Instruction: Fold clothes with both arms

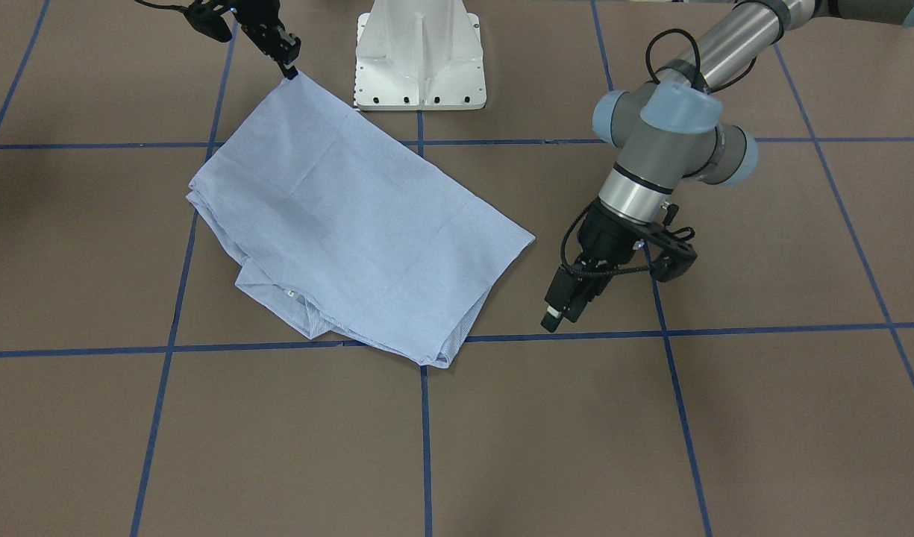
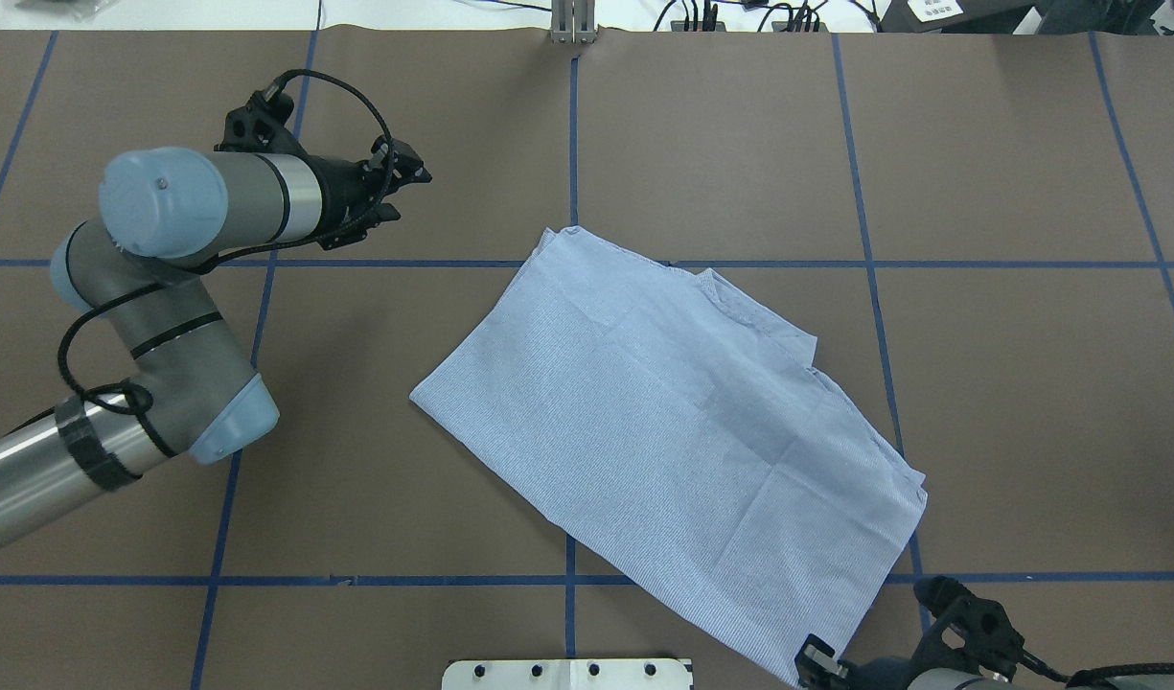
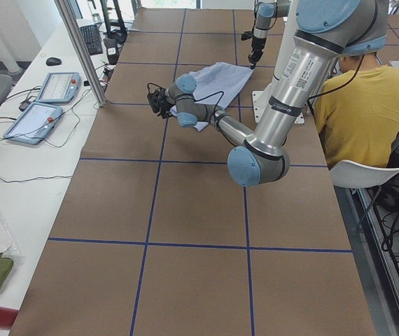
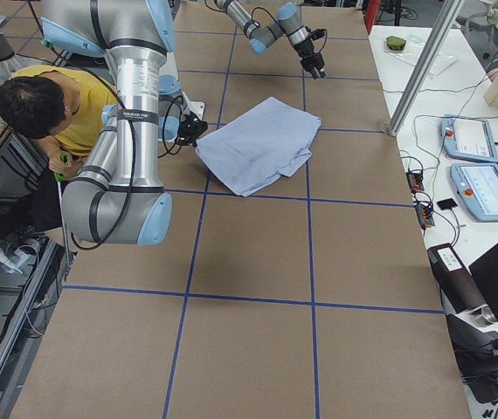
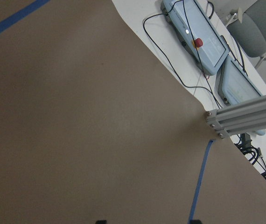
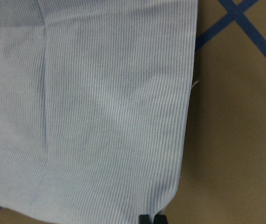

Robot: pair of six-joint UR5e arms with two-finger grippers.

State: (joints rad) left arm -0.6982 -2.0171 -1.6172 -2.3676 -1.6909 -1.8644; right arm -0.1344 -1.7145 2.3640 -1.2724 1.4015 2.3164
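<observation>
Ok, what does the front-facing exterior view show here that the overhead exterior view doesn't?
Only front-facing: the small white label on the layers tucked under the shirt's fold, and the lower part of the white pedestal, of which the overhead view catches just an edge.
Only overhead: the cables and equipment beyond the table's far edge.
Both: the folded shirt lying on the brown table, the right pincer at one shirt corner, and the left pincer off the shirt, over bare table.
</observation>
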